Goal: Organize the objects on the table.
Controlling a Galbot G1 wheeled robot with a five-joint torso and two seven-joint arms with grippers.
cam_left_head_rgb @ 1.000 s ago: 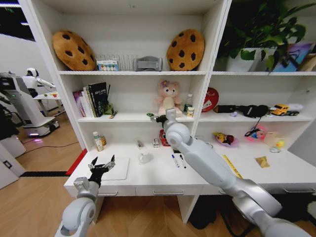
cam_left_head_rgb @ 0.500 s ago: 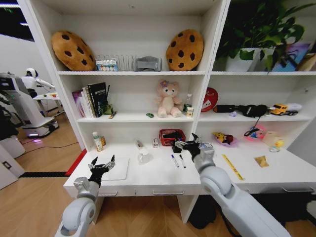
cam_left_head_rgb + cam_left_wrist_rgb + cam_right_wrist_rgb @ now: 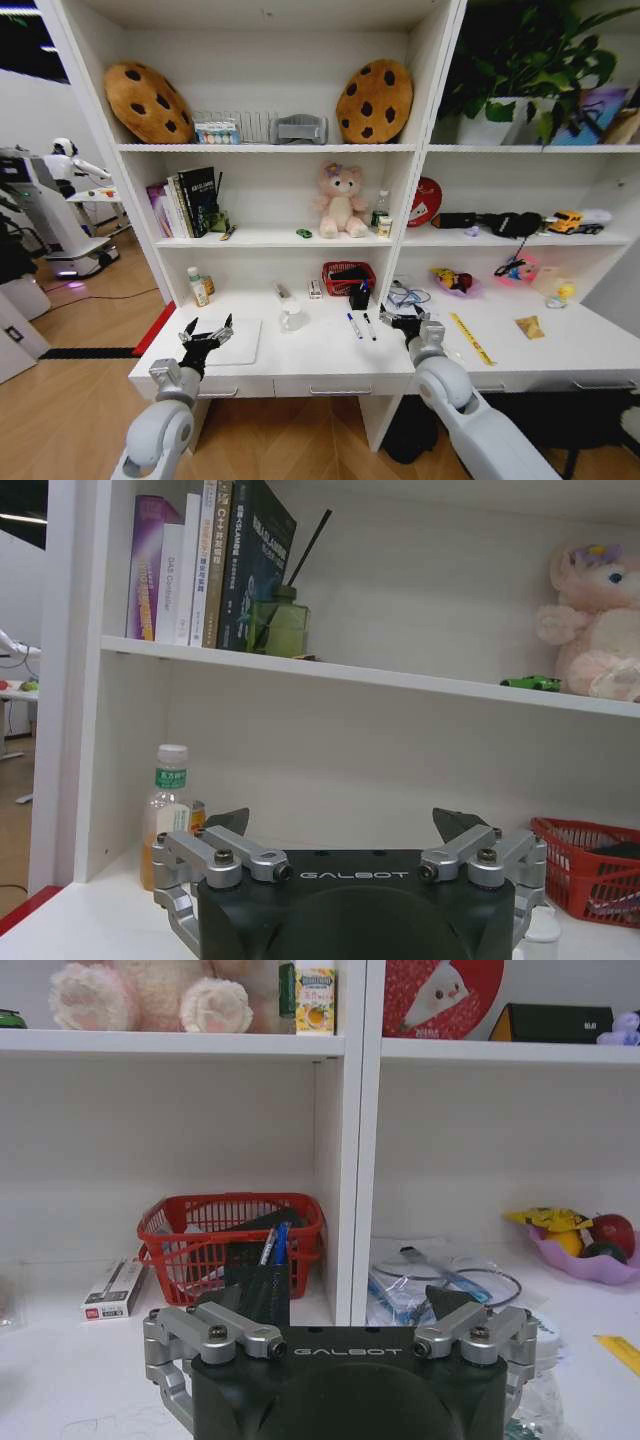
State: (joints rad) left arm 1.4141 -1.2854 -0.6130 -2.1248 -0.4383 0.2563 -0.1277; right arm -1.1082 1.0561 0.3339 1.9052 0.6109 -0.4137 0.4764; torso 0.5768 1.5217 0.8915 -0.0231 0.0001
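Both grippers are empty, with their fingers spread wide. Right gripper (image 3: 404, 320) hovers low over the table (image 3: 320, 362), a little to the right of the two marker pens (image 3: 361, 326), and it holds nothing. In the right wrist view its two fingers (image 3: 236, 1335) stand well apart, and it faces the back of the desk, where a red basket (image 3: 180, 1237) stands with a black pen holder (image 3: 258, 1285) just in front of it. A small white box (image 3: 113, 1289) lies flat beside the basket.

Left gripper (image 3: 204, 335) hangs over the front left part of the table, just before the plain white board, which lies flat on the white top. Its fingers (image 3: 226, 854) are also opened wide and grip nothing. From the left wrist view a bottle with a white cap (image 3: 166, 815) stands against the side wall of the shelving.

The marker pens lie side by side on the table, near its middle, not touched by any gripper. The green toy car (image 3: 304, 233) is on the middle shelf, just beside the pink plush bear (image 3: 340, 200); the left wrist view shows it there too, on the shelf edge near the bear's foot. A yellow strip (image 3: 470, 338) lies on the table to the right of the right gripper.
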